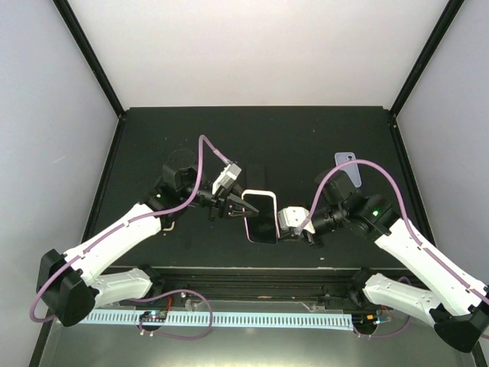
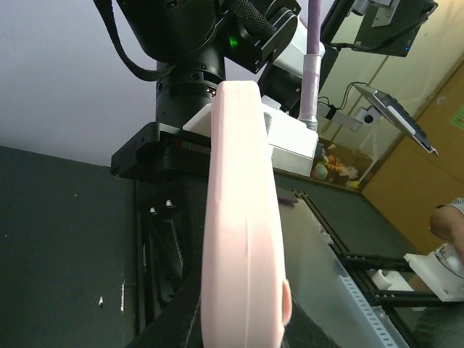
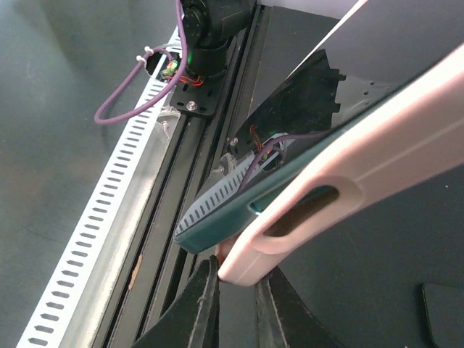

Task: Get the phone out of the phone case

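From where I stand, the phone case [image 1: 246,218], a pale pink shell, hangs between the two arms just above the dark surface [image 1: 191,138], near its front edge. The phone [image 3: 217,221] sits in it, dark screen up. In the right wrist view its teal edge stands proud of the pink corner, so I judge that corner to be partly freed.

The right end effector [image 3: 235,279] is clenched on the near corner of the case, fingers [image 3: 201,304] pinching the pink rim. The left end effector [image 1: 235,206] is at the opposite long edge. Its wrist camera shows only the case edge-on, filling the middle of the view, and I cannot tell whether its fingers are closed on it.

The shell looks soft and rubbery. It should bend and peel rather than snap, and its matte skin should grip well. The phone looks rigid, glossy and likely slippery, with glass that would not take a drop kindly. I would hold the shell by its rim and push the phone through from the back, or pinch the exposed teal edge, never the screen face.
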{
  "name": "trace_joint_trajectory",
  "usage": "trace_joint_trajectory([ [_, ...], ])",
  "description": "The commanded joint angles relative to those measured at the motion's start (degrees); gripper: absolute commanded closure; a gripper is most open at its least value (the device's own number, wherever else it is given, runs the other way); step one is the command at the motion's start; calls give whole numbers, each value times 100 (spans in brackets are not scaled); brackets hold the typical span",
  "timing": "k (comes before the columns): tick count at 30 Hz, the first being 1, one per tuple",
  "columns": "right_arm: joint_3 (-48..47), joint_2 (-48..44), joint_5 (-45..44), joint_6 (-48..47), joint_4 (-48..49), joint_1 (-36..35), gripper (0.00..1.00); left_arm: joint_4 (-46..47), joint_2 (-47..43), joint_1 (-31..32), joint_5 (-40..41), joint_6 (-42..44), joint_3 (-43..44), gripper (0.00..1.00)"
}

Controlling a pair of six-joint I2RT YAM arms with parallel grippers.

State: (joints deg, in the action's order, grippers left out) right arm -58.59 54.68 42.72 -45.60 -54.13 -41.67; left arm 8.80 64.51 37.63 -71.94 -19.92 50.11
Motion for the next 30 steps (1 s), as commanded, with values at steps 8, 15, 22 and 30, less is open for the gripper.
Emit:
trace_joint_trajectory([
  [8, 125, -160, -1145, 1010, 1713, 129, 93, -199, -165, 254, -955, -11, 304, 98],
  [15, 194, -115, -1770, 1811, 2420, 233, 80, -294, -232, 254, -949, 120, 320, 98],
  [22, 304, -77, -2515, 2267, 2882, 301, 69, -334, -279, 255, -948, 169, 307, 98],
  [30, -33, 25, -1971, 2443, 2666, 322, 64, -424, -305, 255, -830, 296, 331, 98],
])
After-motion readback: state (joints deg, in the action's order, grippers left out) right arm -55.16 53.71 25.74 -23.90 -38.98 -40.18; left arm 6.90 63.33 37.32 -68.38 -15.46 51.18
